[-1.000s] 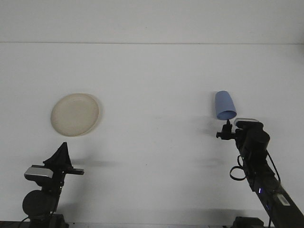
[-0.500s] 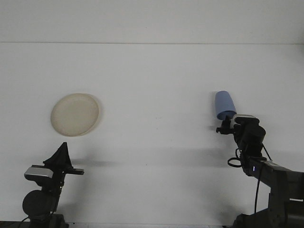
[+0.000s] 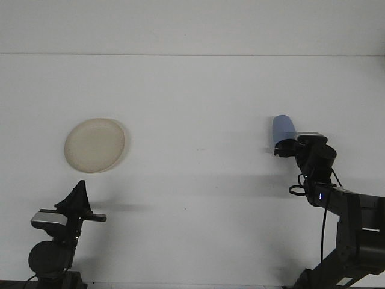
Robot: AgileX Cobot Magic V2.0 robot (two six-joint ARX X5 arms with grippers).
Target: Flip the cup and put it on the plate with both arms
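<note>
Cup [image 3: 283,129]: blue, on the white table [image 3: 198,102], far side of the right jaws and touching or nearly touching them; its near end was hidden behind the gripper, so whether it lay on its side or stood could not be told for certain.
Right gripper [image 3: 287,146]: black, at the cup's near end, arm reaching in from the lower right. Jaw state: could not be told; the fingertips were too small and dark against the cup to separate.
Plate [image 3: 95,144]: cream, round, flat on the table, just beyond the left jaws on their far side and well apart from the right jaws, far off to their left.
Left gripper [image 3: 77,198]: black, low at the near left edge, pointing toward the plate without touching it. Jaw state: could not be told from this angle; nothing was seen between them.
Table: plain white surface carrying cup and plate.
</note>
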